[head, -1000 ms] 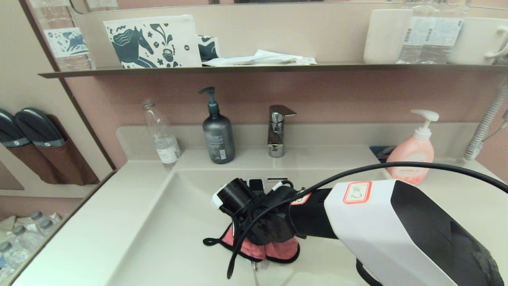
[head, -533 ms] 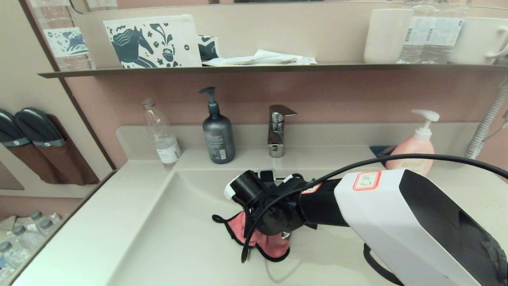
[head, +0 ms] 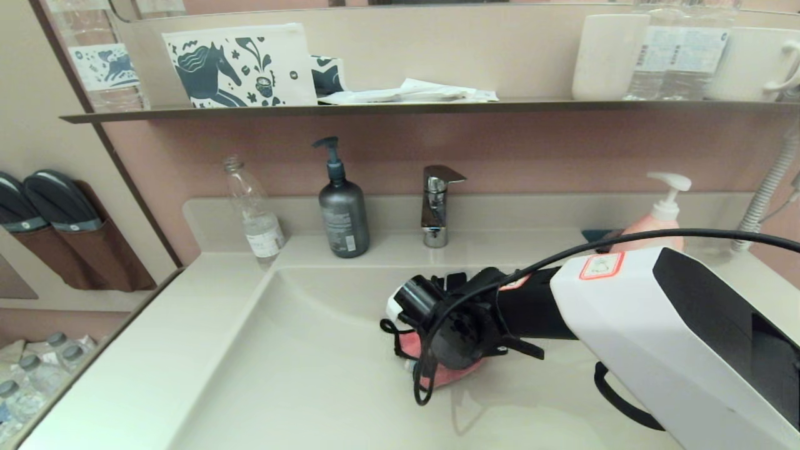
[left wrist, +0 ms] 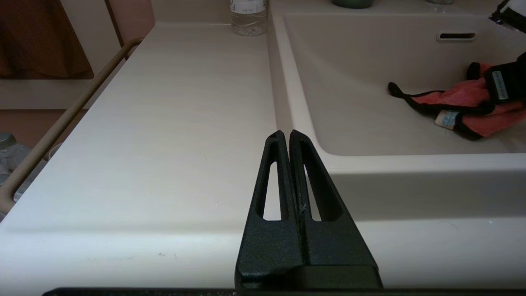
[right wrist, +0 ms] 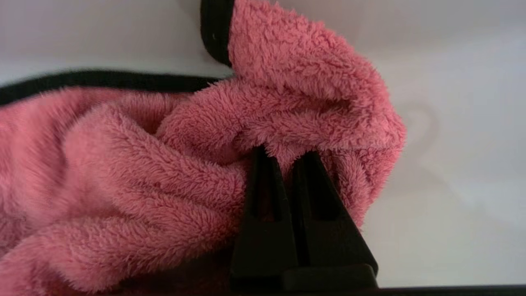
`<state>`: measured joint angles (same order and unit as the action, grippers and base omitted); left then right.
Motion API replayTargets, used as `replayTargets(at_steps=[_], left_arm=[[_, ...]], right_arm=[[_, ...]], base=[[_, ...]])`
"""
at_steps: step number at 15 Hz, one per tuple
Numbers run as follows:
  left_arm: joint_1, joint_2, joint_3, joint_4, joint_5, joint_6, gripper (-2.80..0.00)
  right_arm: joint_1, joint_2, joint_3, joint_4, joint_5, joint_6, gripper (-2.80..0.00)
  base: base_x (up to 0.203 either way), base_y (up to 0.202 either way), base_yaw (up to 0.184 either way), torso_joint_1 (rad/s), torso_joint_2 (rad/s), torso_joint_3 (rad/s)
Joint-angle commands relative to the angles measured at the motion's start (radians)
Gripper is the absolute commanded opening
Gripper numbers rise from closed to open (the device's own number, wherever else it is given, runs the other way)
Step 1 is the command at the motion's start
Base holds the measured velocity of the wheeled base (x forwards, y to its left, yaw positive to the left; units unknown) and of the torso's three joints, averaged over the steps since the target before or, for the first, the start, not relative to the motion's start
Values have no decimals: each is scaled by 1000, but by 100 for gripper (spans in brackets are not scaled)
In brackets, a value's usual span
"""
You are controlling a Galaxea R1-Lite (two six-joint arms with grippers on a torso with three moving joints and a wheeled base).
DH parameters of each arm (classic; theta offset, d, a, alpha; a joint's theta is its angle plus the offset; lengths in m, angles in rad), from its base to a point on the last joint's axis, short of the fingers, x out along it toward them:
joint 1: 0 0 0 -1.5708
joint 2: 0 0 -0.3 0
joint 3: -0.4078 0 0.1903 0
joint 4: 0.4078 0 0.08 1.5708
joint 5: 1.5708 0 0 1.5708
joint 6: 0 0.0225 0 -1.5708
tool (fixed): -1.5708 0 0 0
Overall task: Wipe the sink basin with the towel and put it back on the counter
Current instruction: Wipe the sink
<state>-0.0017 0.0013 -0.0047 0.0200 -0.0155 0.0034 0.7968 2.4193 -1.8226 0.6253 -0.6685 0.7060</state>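
From the head view, the right gripper [head: 437,365] presses the towel [head: 445,374] onto the sink basin [head: 300,375] floor. The left wrist view shows the left gripper [left wrist: 286,135] pinched empty above the counter [left wrist: 176,123]. In the right wrist view, the right gripper's fingers [right wrist: 263,172] clamp a towel fold.

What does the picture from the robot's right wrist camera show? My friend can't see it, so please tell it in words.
The right gripper is shut on the towel, a fluffy coral-pink cloth bunched into thick folds that fills most of the picture. A thin black edging runs along the towel's far side, and the smooth cream-white sink basin shows behind and beside it.
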Motion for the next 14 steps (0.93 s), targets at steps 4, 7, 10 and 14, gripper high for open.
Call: replayTargets(at_steps=[4,7,10,14], left_arm=[[0,0,0,0,0,0,-280],[0,0,0,0,0,0,-280],[0,0,0,0,0,0,-280],[0,0,0,0,0,0,-280]], right_arm=[[-46,-95,180,3,-26,17,-280],[-72,-160,303,8,-29,17,-280],[-48,-211,440,8,-14,35,-280],[60,-244,514,56,65,143,-280]], base=[[0,0,0,0,0,0],[0,0,0,0,0,0],[0,0,0,0,0,0],[0,0,0,0,0,0]])
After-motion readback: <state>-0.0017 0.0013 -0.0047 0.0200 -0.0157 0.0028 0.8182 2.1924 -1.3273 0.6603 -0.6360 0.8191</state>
